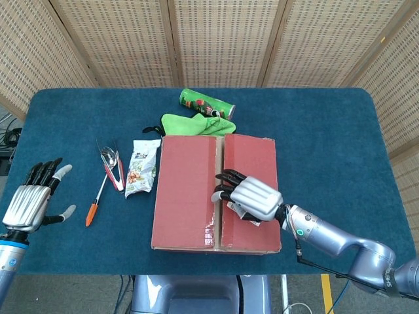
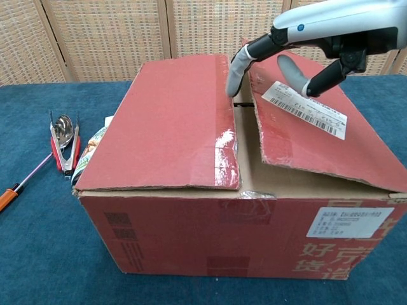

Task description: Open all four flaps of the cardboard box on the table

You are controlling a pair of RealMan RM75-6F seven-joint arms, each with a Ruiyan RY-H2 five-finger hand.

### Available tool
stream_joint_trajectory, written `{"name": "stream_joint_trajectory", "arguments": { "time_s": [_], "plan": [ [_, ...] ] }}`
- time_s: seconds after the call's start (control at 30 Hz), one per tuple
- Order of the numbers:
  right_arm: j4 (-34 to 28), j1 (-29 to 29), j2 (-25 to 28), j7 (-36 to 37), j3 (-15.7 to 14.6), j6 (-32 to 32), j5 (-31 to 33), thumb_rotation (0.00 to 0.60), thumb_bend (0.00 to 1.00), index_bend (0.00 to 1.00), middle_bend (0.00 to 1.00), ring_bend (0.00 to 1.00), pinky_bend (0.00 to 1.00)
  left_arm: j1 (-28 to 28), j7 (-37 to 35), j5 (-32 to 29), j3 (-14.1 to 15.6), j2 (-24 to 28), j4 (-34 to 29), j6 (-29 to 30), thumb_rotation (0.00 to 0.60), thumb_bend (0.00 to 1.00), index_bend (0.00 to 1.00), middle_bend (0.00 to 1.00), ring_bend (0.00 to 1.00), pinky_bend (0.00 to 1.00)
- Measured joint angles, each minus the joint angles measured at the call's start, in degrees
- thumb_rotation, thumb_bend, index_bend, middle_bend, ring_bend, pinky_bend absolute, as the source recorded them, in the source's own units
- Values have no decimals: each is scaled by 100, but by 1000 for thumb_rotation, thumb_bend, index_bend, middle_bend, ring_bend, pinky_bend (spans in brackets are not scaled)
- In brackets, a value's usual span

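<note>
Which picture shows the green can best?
The head view. The green can lies on its side behind the cardboard box, fully visible beside a green cloth. The chest view shows none of it; the box fills that view.

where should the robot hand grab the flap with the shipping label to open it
Probably the inner edge along the centre seam. In the chest view the labelled flap sits raised and tilted, with a gap beside the other top flap, so fingertips could hook under from the seam side and swing it outward to the robot's right. The right robot hand is over that seam, a fingertip pointing into the gap.

Blue table [image 1: 327, 124] — box [image 1: 186, 196], can [image 1: 207, 103], tongs [image 1: 112, 167]
</note>
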Motion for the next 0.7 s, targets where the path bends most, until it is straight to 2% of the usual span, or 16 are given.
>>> {"name": "stream_joint_trajectory", "arguments": {
  "time_s": [0.3, 0.7],
  "plan": [
    [98, -31, 32, -9, -81, 165, 93, 600, 1000, 360, 405, 0, 0, -21, -54, 11, 34, 24, -27, -53, 492, 299, 109, 0, 0, 0],
    [-20, -124, 492, -90, -10, 452, 228, 600, 1000, 382, 451, 0, 0, -47, -79, 27, 28, 19, -12, -37, 494, 300, 109, 0, 0, 0]
  ]
}}
